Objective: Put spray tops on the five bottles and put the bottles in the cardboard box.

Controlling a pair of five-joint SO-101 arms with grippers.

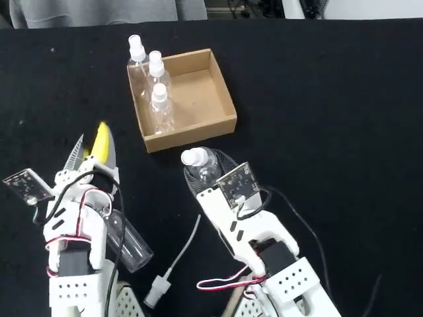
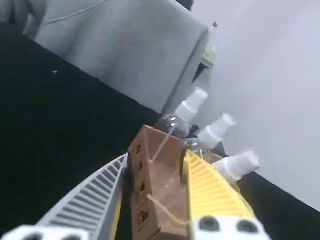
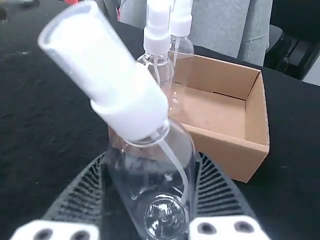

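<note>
an open square cardboard box (image 1: 198, 99) sits at far centre. three clear bottles with white spray tops stand along its left side: far bottle (image 1: 139, 69), middle bottle (image 1: 158, 78), near bottle (image 1: 162, 113). a fourth capped bottle (image 1: 202, 165) tilts just near of the box, clamped in the right gripper (image 1: 206, 175). an uncapped bottle (image 1: 130, 242) lies near left, with a loose spray top (image 1: 158, 288) just beside it.

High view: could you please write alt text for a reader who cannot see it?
The right gripper holds a capped bottle beside a cardboard box in which three capped bottles stand. Beside the left arm lie an uncapped bottle and a loose spray top.
</note>
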